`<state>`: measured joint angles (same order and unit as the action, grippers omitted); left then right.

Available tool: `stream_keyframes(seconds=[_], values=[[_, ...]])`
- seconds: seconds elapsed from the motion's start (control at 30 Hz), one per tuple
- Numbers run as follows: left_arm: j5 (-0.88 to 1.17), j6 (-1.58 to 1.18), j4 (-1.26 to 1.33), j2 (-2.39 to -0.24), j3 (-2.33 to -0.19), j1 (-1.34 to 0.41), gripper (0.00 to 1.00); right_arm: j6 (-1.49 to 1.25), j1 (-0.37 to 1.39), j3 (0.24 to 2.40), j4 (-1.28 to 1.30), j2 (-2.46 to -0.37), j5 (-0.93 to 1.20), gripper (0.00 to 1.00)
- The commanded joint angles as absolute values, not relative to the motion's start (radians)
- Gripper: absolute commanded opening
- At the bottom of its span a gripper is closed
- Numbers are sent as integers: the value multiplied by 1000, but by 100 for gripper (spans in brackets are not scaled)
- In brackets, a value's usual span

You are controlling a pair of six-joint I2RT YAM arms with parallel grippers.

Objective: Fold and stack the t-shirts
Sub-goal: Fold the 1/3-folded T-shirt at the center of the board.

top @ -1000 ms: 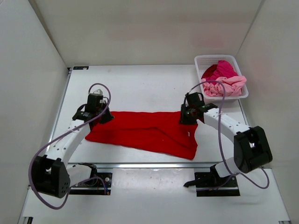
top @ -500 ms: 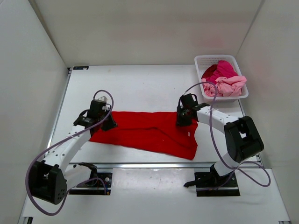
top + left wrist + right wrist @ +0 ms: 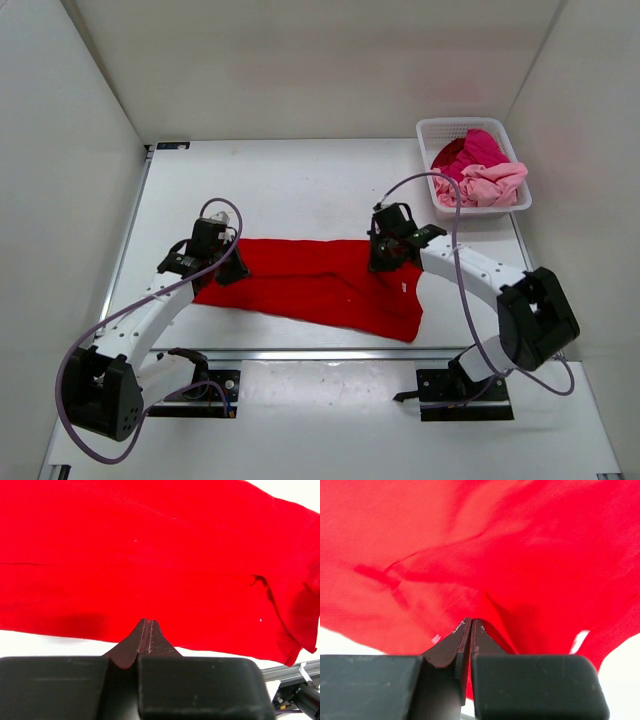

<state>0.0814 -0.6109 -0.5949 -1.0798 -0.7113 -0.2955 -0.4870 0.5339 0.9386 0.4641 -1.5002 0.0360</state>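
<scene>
While the white tabletop (image 3: 300, 180) carries everything, the red t-shirt (image 3: 310, 285) lies spread flat between the left fingers (image 3: 135, 640) and the right fingers (image 3: 457, 640). Well beyond the right fingers, a white basket (image 3: 430, 130) holds a magenta t-shirt (image 3: 480, 148) and a pale pink t-shirt (image 3: 495, 182). The right fingers are clamped on a puckered red fold. The left fingers are pressed together with nothing between them.

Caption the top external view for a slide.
Right gripper pinches the red t-shirt; left gripper closed and empty.
</scene>
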Motion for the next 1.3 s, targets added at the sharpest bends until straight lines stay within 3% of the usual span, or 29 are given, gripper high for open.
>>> stream_keyframes(seconds=[0.0,0.3,0.77,1.03,1.23,1.27], values=[[106,-621,-565,-1066,-721,-288,2,-549,612,940,538,-1404,6,0],[126,-633,-551,-1068,-715,-276,2,-643,742,871,614,-1315,-28,0],[91,-604,-567,-1109,-796,-270,2,-724,867,894,615,-1373,22,0],[8,-514,-581,-1209,-911,-252,3,-718,885,928,652,-1335,28,26],[35,-495,-592,-1307,-963,-288,5,-673,783,916,660,-1282,57,30],[69,-512,-568,-1310,-945,-285,4,-661,749,895,643,-1272,72,25]])
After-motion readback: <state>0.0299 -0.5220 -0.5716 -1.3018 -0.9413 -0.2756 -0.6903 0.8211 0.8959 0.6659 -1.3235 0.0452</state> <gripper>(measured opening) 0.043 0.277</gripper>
